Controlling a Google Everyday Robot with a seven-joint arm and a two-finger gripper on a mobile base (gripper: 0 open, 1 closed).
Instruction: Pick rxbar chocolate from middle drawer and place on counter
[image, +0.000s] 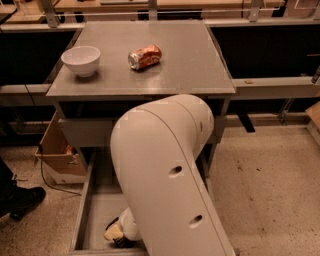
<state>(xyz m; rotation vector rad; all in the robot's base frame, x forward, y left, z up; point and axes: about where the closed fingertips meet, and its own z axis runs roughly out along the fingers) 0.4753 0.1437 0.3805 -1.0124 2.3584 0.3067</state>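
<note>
The middle drawer (98, 207) is pulled out below the cabinet, and its grey floor shows on the left. My gripper (118, 233) is down inside it near the front edge, mostly hidden behind my big white arm (165, 185). A small dark piece (120, 241) shows at the gripper's tip. It may be the rxbar chocolate, and I cannot tell whether it is held. The counter (185, 65) is the flat grey top above.
A white bowl (81, 60) and a crushed orange soda can (145, 56) stand on the counter. A shut drawer front (85, 132) sits above the open one. A cardboard box (57, 145) and a dark shoe (20, 200) are on the floor at the left.
</note>
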